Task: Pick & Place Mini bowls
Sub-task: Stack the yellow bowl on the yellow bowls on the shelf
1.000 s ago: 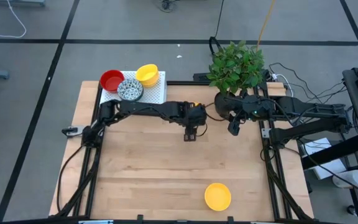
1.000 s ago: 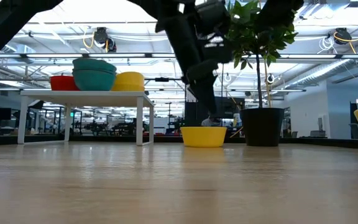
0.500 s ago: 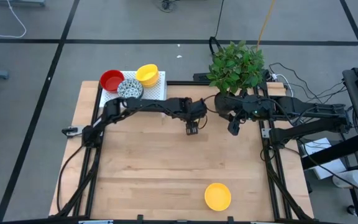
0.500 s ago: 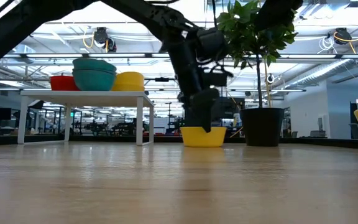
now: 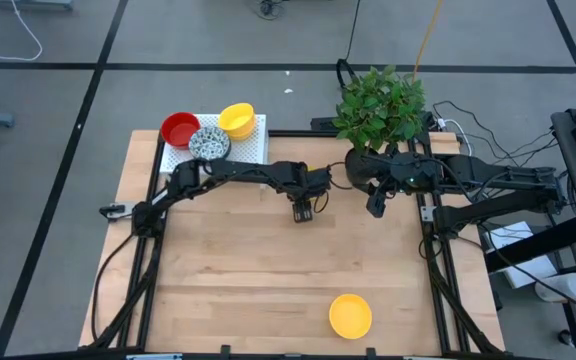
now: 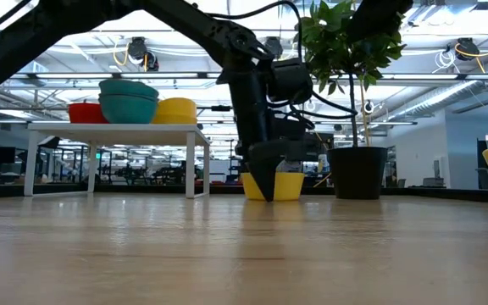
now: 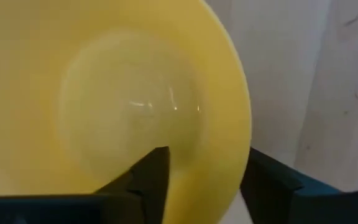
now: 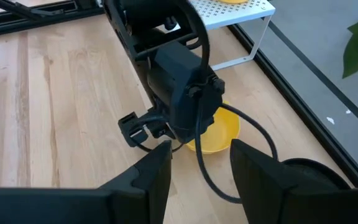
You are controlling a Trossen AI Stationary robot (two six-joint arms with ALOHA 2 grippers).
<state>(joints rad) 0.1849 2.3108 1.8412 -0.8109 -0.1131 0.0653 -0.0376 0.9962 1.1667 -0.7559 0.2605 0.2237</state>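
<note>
A yellow mini bowl (image 8: 221, 134) sits on the table's far middle, to the left of the black plant pot (image 6: 358, 174). My left gripper (image 5: 303, 209) points down at it and is open. In the left wrist view one finger (image 7: 152, 177) stands inside the bowl (image 7: 117, 106) and the other (image 7: 267, 183) outside its rim. In the low view the fingertips (image 6: 265, 180) reach almost to the table. My right gripper (image 8: 201, 180) waits open by the pot. A second yellow bowl (image 5: 350, 315) rests near the table's near edge, just right of the middle.
A white rack (image 5: 230, 148) at the far left carries a red bowl (image 5: 179, 128), a speckled bowl (image 5: 209, 144) and a yellow bowl (image 5: 236, 119). A leafy plant (image 5: 380, 105) rises from the pot. Bare wooden tabletop (image 5: 228, 270) spreads across the middle and near left.
My left gripper has come down over the far yellow bowl and shifted a little toward the table's left. Its fingertips went from above the bowl's rim to nearly table height. The bowl has stayed where it was.
</note>
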